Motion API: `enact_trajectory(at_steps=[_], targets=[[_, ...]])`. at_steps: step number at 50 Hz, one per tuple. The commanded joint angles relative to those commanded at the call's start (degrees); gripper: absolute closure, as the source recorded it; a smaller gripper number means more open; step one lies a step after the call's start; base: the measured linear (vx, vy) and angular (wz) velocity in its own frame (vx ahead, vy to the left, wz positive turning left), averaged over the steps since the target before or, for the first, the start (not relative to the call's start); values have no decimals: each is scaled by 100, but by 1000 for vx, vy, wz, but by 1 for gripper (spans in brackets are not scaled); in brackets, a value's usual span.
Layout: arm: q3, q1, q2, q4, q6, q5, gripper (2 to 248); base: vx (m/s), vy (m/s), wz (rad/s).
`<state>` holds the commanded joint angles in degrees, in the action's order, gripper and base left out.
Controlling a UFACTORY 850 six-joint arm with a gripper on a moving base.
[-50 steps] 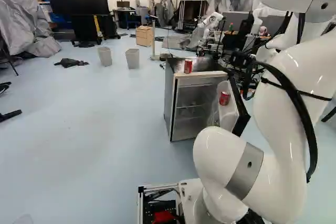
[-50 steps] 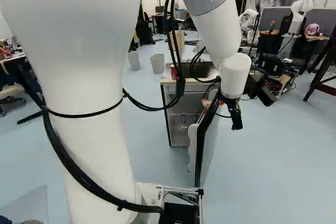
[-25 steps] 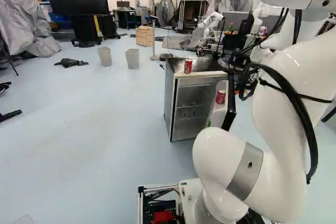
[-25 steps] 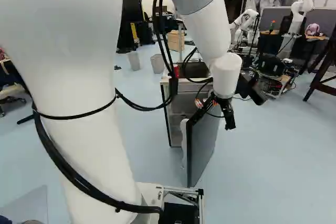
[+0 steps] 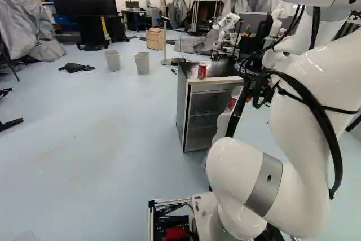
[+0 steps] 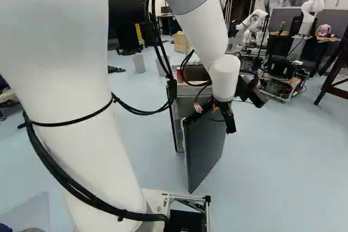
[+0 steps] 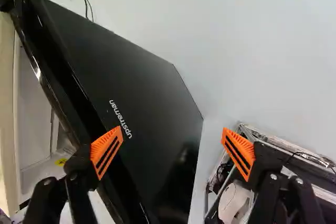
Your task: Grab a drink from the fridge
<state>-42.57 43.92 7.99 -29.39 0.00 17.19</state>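
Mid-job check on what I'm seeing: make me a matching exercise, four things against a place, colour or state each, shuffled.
Things
A. Fridge door
B. Gripper
C. Can in full view in the left base view
D. Two bins

Descriptions
1. Red, on top of the fridge
2. On the floor, left of the fridge in the left base view
3. Swung open, dark outer face
4. Open, with orange pads

Pairs: A-3, B-4, C-1, D-2
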Motion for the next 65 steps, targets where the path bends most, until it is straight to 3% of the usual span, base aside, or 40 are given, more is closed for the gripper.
enact_trajectory(at_steps=[26, 65], targets=[[293, -359, -259, 0, 0, 0, 3, 0, 0, 0], [364, -1171, -323, 0, 0, 0, 3, 0, 0, 0]])
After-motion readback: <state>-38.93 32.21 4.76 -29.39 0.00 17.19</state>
